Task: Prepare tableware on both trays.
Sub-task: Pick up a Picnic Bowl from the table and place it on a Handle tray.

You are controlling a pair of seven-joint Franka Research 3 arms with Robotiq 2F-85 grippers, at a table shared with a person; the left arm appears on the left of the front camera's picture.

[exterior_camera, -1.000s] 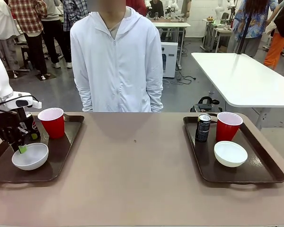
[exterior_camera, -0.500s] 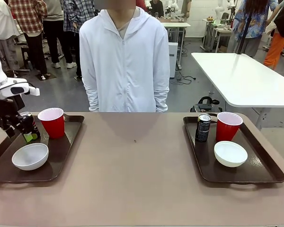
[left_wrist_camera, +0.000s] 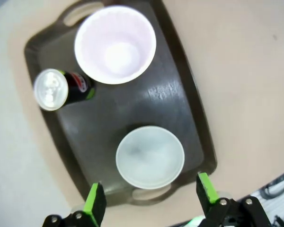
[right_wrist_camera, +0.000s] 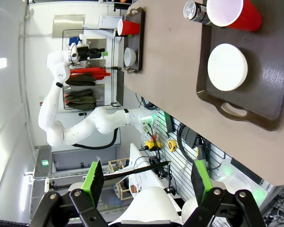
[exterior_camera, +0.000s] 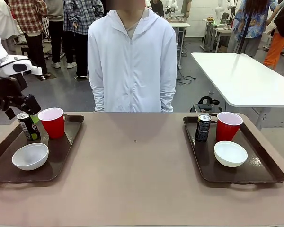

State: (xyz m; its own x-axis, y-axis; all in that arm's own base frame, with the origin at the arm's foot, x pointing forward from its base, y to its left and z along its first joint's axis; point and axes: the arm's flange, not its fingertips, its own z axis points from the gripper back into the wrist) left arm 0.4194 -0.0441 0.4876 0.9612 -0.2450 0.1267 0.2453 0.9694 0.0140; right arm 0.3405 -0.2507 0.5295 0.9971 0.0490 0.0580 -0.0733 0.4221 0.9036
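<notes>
The left tray point(exterior_camera: 61, 151) holds a dark can point(exterior_camera: 28, 126), a red cup point(exterior_camera: 52, 122) and a white bowl point(exterior_camera: 30, 156). My left gripper point(exterior_camera: 20, 107) hangs just above the can, apart from it. From above, the left gripper point(left_wrist_camera: 150, 198) stands open and empty over the bowl point(left_wrist_camera: 150, 156), the cup point(left_wrist_camera: 115, 45) and the can point(left_wrist_camera: 61, 88). The right tray point(exterior_camera: 255, 170) carries a can point(exterior_camera: 203, 127), a red cup point(exterior_camera: 228, 126) and a bowl point(exterior_camera: 230, 153). My right gripper point(right_wrist_camera: 146, 182) is open, high above that tray point(right_wrist_camera: 270, 61) and its bowl point(right_wrist_camera: 227, 66).
A person in a white hooded jacket point(exterior_camera: 131, 61) stands at the table's far edge, arms at the sides. The bare tabletop point(exterior_camera: 132, 161) stretches between the two trays. A white table point(exterior_camera: 241, 75) and other people stand farther back.
My left gripper let go of the bowl on the left tray, opened, and rose up and away. The person shifted to the right.
</notes>
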